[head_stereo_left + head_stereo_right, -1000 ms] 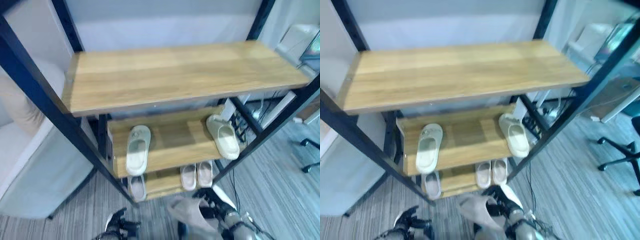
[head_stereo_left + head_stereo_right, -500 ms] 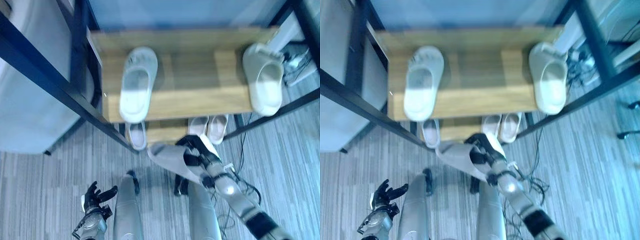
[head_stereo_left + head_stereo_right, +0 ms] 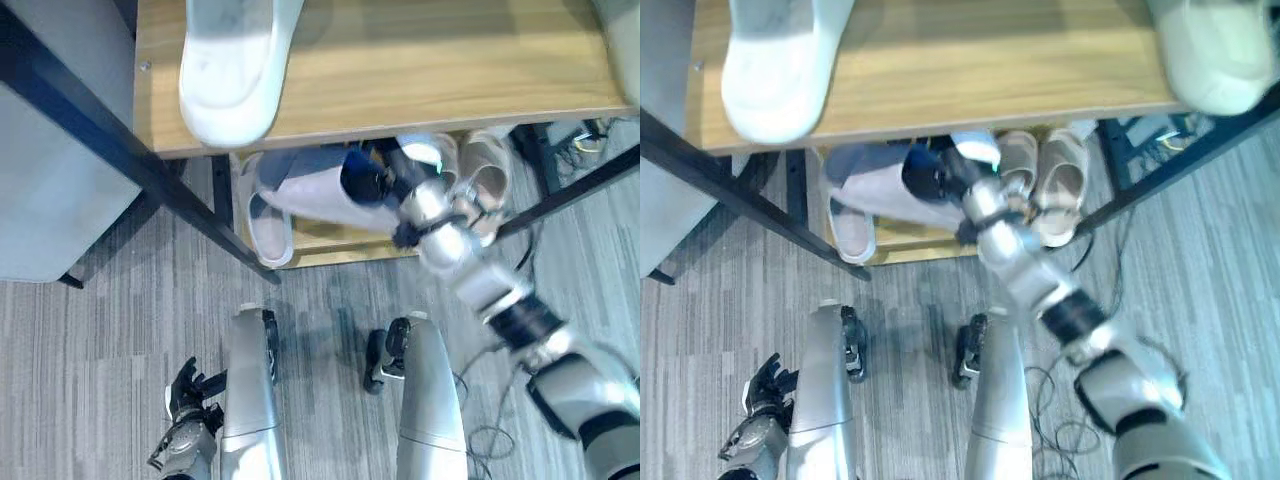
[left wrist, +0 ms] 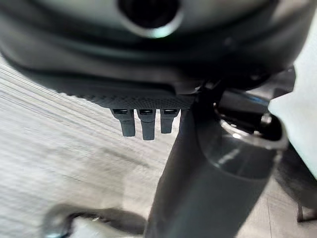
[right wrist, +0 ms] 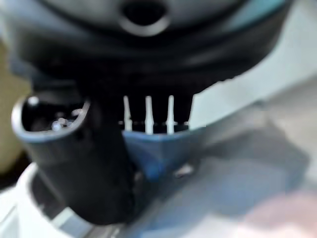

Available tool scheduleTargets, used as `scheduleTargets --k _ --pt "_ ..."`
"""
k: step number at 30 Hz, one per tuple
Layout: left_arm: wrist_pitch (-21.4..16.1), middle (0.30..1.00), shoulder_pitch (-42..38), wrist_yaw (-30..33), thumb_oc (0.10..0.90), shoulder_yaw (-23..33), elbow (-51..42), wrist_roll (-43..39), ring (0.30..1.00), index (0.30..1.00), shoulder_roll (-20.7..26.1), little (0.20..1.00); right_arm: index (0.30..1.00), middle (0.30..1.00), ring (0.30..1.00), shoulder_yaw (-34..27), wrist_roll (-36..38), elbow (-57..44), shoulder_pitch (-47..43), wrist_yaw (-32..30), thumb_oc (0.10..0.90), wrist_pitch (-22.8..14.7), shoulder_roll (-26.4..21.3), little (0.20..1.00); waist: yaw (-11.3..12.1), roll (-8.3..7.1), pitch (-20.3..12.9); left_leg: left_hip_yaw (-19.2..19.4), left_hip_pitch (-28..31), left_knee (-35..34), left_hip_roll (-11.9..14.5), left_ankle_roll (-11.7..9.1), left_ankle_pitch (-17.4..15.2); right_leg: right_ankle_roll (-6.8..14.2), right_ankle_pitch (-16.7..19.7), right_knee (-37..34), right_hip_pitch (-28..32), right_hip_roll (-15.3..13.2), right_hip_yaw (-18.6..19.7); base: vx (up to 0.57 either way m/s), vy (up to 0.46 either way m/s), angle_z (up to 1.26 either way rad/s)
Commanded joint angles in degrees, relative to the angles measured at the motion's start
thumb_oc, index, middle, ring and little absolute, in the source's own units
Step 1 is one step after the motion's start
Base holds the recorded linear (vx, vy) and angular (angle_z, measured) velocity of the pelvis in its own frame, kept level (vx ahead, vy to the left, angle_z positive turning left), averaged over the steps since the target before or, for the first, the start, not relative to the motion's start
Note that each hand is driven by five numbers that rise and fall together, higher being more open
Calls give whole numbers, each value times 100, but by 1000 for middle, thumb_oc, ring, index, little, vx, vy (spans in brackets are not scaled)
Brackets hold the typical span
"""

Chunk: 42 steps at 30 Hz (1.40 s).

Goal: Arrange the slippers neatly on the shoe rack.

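Pale grey foam slipper (image 3: 310, 195) clenched in right hand (image 3: 385, 180), angled toward wooden bottom shelf (image 3: 330, 238) for insertion; left hand (image 3: 185, 395) relaxed, idle.

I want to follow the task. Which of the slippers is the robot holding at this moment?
The pale grey slipper in the right hand, at the bottom shelf. The other slippers rest on shelves, untouched.

Silver-grey segmented arms with dark banded joints. Dark right robot hand (image 3: 385, 180), white cover over its back. Dark left robot hand (image 3: 185, 395), fingers black and slim, metallic grey wrist behind.
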Motion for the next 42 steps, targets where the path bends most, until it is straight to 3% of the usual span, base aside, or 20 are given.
scheduleTargets --k 1,6,12,20,35,36,37,42 --pt "-315 900 -228 206 800 101 40 -370 900 900 289 900 300 300 300 -84 505 -435 -948 -396 400 -251 -83 300 24 -52 589 155 48 428 -160 858 -745 10 -847 545 147 -114 47 95 21 27" --pt "-533 900 -448 207 800 54 -364 -757 900 900 581 900 300 300 300 297 1120 447 -1620 -390 400 -352 -258 300 54 -103 1146 -62 7 1357 -311 798 -1119 -127 -1234 1590 7 -242 385 59 12 10" --pt "-620 900 -582 125 800 128 -542 -985 900 900 816 900 300 300 300 768 1553 1154 -2510 -265 400 -441 -287 300 128 -115 1506 -216 7 1862 -365 749 -1252 -206 -1396 2085 7 -268 511 28 -4 1" --pt "-651 900 -646 -158 800 16 -529 -975 900 900 1064 900 300 300 300 1468 2026 2354 -3381 -148 400 -524 -258 300 315 -90 1520 -338 7 1931 -407 713 -1265 -223 -1445 2154 7 -352 492 0 0 0" --pt "-574 900 -666 -591 800 -275 -194 -940 900 900 981 900 300 300 300 1909 2157 4019 -3637 45 400 -507 -19 300 443 -67 1519 -425 7 1906 -468 662 -1213 -223 -1421 2157 7 -403 482 -5 1 1" --pt "-573 900 -687 -629 800 -277 -226 -929 900 900 991 900 509 509 509 1901 2156 4163 -3625 51 540 -499 -12 509 460 -46 1518 -439 7 1903 -471 660 -1207 -217 -1419 2158 7 -411 469 0 0 0" --pt "-573 900 -687 -629 800 -277 -226 -929 900 900 991 900 900 900 900 1902 2156 4165 -3626 52 800 -500 -12 900 460 -46 1518 -439 7 1903 -471 660 -1207 -217 -1419 2157 7 -410 469 0 0 0" --pt "-511 900 -777 -720 800 -441 -123 -907 900 900 944 900 900 900 900 2013 1856 4645 -3678 -30 800 -346 187 900 470 -19 1519 -445 7 1902 -520 669 -1213 -234 -1434 2160 7 -394 525 0 0 0"
